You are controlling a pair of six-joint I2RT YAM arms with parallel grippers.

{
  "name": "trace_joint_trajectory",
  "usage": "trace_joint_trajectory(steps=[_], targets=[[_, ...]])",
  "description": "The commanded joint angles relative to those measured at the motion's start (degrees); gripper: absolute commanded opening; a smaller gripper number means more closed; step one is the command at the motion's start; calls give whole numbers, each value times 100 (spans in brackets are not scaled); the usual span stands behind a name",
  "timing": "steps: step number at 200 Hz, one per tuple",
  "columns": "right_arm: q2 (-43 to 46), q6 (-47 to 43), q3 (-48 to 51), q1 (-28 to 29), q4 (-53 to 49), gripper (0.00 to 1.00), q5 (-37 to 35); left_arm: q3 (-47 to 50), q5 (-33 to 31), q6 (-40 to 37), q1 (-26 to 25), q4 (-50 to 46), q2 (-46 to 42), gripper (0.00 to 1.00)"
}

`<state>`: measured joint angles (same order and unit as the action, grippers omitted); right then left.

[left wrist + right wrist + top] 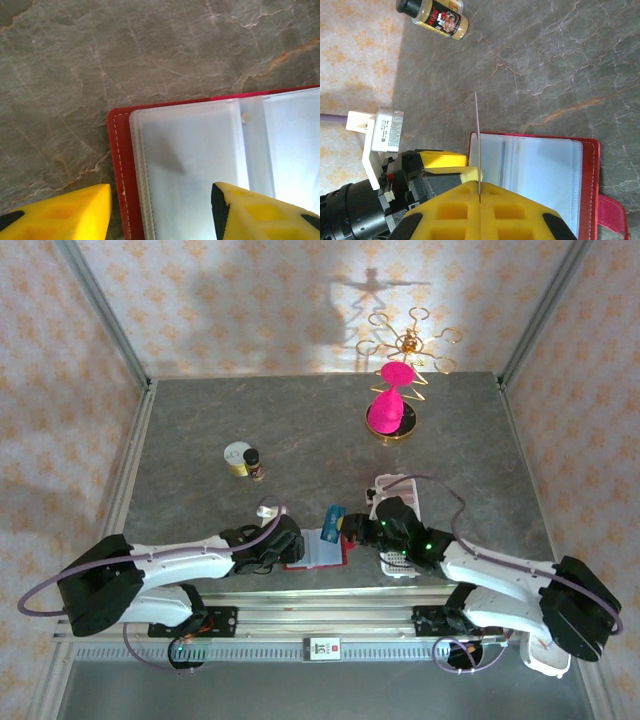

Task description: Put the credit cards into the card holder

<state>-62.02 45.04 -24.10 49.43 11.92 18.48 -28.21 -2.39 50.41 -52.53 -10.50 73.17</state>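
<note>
The red card holder (318, 552) lies open on the table near the front edge, its clear plastic sleeves (200, 160) facing up. My left gripper (160, 215) is open just above its left edge: one yellow finger (70, 212) is over the table and the other over the sleeves. My right gripper (479, 186) is shut on a credit card (477, 135), seen edge-on and standing upright over the holder's (590, 170) right side. From above, this card (332, 522) looks blue. The right gripper (352, 530) sits at the holder's right edge.
A long white slotted tray (394, 488) lies partly under the right arm. A small spice bottle (255, 465) and a round tin (237, 457) stand left of centre. A gold wire stand with pink pieces (394, 405) is at the back right. Walls enclose the table.
</note>
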Motion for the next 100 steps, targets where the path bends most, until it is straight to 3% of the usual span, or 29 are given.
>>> trace_joint_trajectory(steps=[1,100], targets=[[-169,163,19,58,340,0,15,-124,-253,-115,-51,-311,83,55],[-1051,284,-171,255,483,0,233,12,-245,-72,-56,-304,125,47]])
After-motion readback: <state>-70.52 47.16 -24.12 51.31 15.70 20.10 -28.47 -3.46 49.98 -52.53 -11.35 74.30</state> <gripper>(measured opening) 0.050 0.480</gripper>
